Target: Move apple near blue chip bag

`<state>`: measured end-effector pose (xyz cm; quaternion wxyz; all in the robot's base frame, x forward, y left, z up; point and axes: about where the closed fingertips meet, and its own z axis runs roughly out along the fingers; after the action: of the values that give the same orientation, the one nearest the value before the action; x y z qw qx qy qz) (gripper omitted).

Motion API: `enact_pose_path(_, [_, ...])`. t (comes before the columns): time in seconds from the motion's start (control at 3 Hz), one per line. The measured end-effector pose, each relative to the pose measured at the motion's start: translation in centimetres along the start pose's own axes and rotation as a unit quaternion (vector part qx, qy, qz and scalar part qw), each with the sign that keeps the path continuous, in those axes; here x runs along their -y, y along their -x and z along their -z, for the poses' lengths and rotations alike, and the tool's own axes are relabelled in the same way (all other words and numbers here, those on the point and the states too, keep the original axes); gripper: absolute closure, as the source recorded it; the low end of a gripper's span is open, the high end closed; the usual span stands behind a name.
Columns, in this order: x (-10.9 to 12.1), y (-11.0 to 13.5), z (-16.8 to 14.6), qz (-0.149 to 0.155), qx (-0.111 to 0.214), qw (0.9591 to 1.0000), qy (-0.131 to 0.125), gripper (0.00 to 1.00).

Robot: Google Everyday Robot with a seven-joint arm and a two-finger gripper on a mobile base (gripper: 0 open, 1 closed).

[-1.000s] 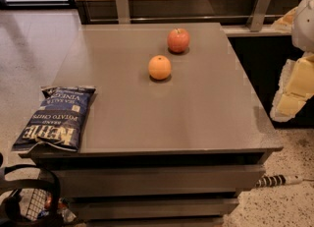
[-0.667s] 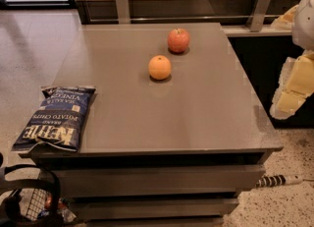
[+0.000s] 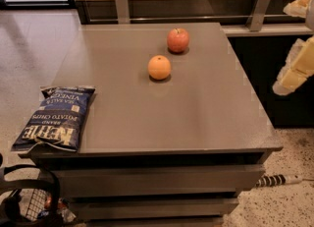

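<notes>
The red apple (image 3: 177, 40) sits on the grey table (image 3: 196, 113) at the far middle. The blue chip bag (image 3: 55, 119) lies flat at the table's front left corner, far from the apple. My gripper (image 3: 294, 69) shows as cream-coloured parts at the right edge of the camera view, beyond the table's right side and well away from the apple. It holds nothing that I can see.
A smooth orange fruit (image 3: 159, 67) sits just in front of the apple and to its left. A wooden wall with metal brackets (image 3: 260, 6) runs behind the table. A black wire basket (image 3: 24, 204) stands on the floor at the front left.
The cream arm parts at the right edge have risen slightly. The apple, the orange fruit and the bag have not moved.
</notes>
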<state>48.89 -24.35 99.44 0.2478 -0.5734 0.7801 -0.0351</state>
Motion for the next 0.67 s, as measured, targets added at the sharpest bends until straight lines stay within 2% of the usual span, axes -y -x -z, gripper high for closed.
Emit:
enact_pose_path(0.33, [5.0,-0.4,-2.8,-0.050,0.088,0.9942,-0.035,0.00])
enact_pose_path(0.67, [9.6,-0.1,-4.7,-0.088,0.173,0.9782,-0.075,0.00])
